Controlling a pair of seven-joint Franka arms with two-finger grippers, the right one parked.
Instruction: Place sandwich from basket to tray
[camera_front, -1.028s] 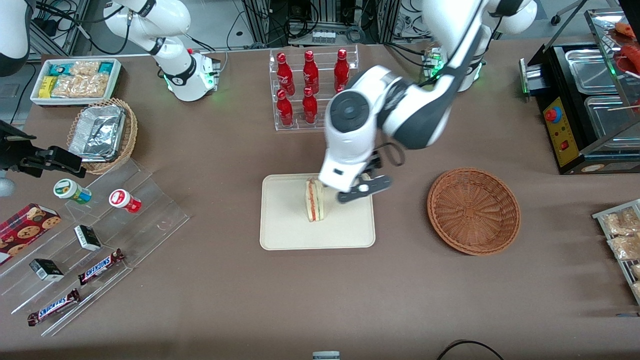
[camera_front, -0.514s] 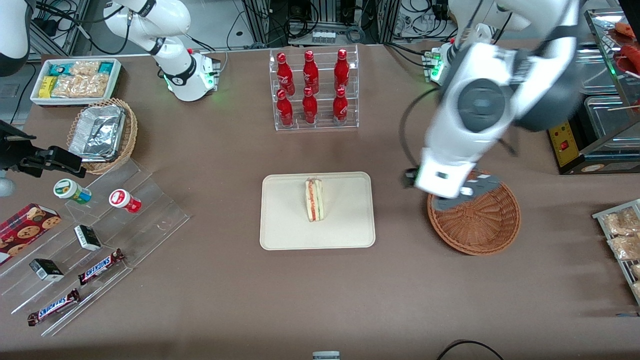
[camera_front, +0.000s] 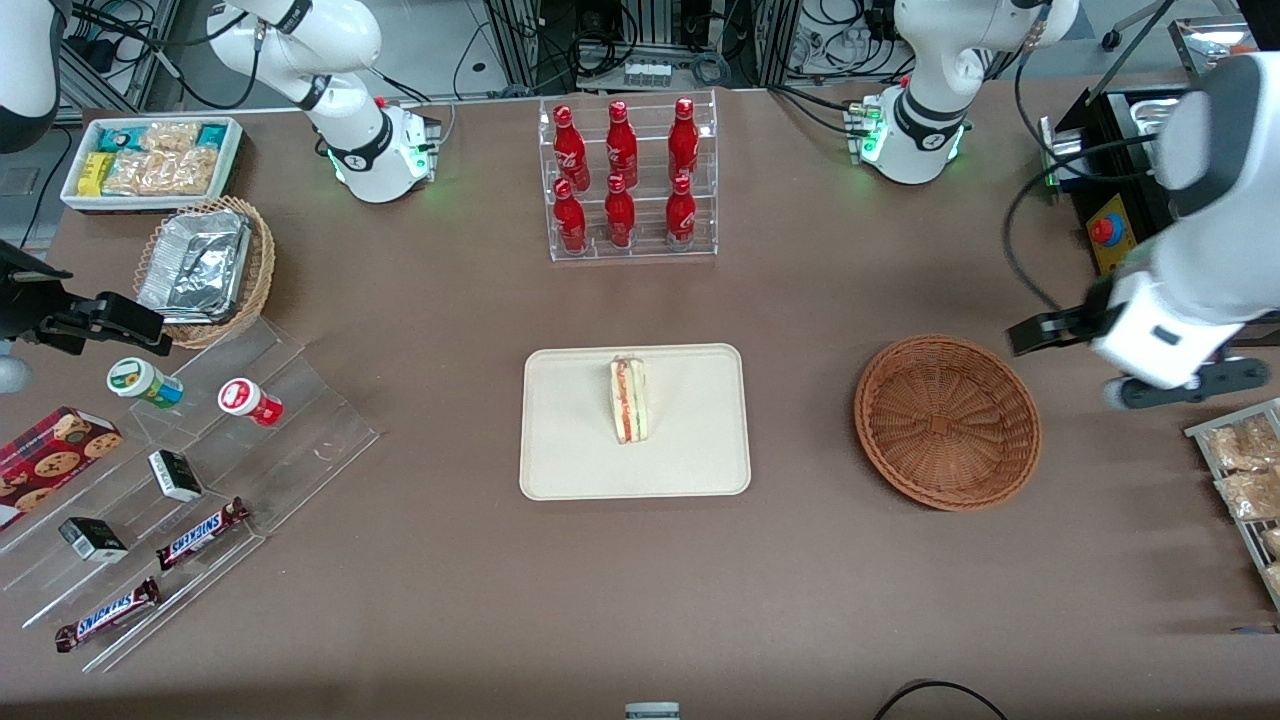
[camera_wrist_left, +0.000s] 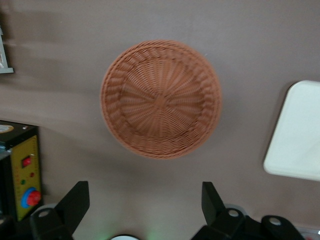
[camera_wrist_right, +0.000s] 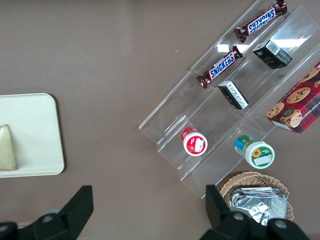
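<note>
Brown tabletop (camera_front: 420, 560) setup: the sandwich (camera_front: 628, 400) stands on its edge on the cream tray (camera_front: 570, 470), cut side up. Wicker basket (camera_front: 947, 422) sits beside it with nothing inside. Left gripper (camera_wrist_left: 145, 202) hangs spread wide and holding nothing, toward the working arm's end, past the basket.

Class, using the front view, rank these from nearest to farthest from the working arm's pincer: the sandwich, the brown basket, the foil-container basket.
The pincer, open, hangs toward the working arm's end of the table.
1. Brown basket: beside the pincer, empty.
3. Sandwich: mid-table, on the tray.
4. Foil-container basket: toward the parked arm's end.
</note>
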